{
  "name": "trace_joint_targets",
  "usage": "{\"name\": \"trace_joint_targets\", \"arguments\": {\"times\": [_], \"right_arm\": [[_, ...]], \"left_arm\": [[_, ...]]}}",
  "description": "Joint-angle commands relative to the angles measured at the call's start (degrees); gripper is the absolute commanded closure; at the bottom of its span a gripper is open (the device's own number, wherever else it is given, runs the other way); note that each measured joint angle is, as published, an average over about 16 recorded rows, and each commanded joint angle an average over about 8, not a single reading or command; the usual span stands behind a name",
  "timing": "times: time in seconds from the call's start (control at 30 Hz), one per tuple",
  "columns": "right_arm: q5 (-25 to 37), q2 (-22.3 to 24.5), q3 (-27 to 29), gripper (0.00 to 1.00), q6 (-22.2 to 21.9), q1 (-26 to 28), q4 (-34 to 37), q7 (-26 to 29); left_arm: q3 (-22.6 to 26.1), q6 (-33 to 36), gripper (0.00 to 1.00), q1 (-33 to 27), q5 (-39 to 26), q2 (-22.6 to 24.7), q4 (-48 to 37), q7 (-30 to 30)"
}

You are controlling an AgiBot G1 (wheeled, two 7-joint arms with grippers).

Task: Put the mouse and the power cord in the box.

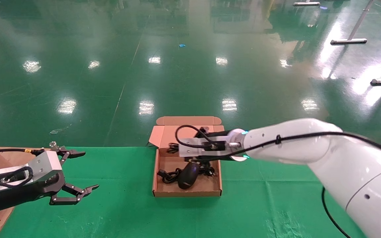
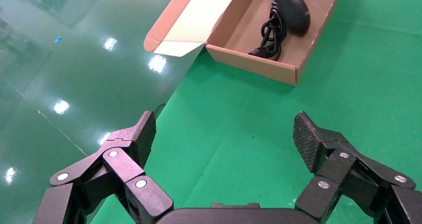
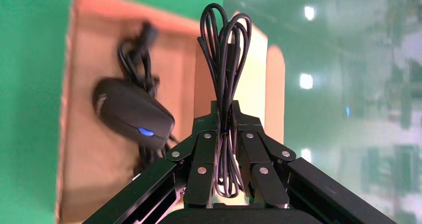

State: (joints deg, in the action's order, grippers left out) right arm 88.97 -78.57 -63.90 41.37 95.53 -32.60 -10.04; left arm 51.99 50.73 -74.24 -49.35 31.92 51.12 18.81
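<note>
The box point(image 1: 187, 193) sits open on the green table point(image 1: 260, 211), with the mouse point(image 1: 188, 176) and the power cord lying inside. The right gripper point(image 3: 225, 129) hangs over the box, fingers squeezed tight on the mouse's thin cable. At 9 o'clock from the box, the left gripper point(image 2: 224, 134) waits with fingers wide apart, holding nothing.

A glossy white rounded right arm casing point(image 1: 309, 142) is showing small dark screw holes, with a thin black cable point(image 1: 313, 135) running along it under a black clip. A cyan-lit ring point(image 1: 243, 133) is glowing at its wrist, ahead of a silver metal block point(image 1: 190, 147). The black linkage-fingered right gripper point(image 3: 225, 134) is showing silver rivets. The black left gripper point(image 2: 224, 139) is carrying textured pads point(image 2: 303, 139) and a silver housing point(image 1: 43, 165).
</note>
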Motion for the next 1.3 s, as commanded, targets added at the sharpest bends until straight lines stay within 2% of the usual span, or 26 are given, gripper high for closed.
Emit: {"name": "trace_joint_targets", "arguments": {"times": [0.03,0.2,0.23,1.03,1.3], "right_arm": [[-0.5,0.0,-1.4,0.72,-3.0,-0.8,1.2,-0.3],[-3.5,0.0,-2.5,0.09,-5.1,-1.6,1.9,-0.3],[-4.0,0.0,-2.6,0.00,-5.2,-1.7,2.0,-0.3],[-3.5,0.3,-2.1,0.00,-4.5,-1.6,1.7,-0.2],[-7.2,4.0,2.2,0.00,-0.3,-4.4,-1.9,1.6]], "left_arm": [[0.0,0.1,0.00,0.0,0.0,0.1,-0.2,0.2],[-0.1,0.2,0.00,0.0,0.2,0.0,-0.4,0.3],[-0.2,0.3,0.00,0.1,0.3,0.0,-0.4,0.3],[-0.3,0.5,0.00,0.1,0.2,0.1,-0.3,0.1],[-3.7,3.7,0.00,1.3,0.9,0.4,1.9,-2.7]]}}
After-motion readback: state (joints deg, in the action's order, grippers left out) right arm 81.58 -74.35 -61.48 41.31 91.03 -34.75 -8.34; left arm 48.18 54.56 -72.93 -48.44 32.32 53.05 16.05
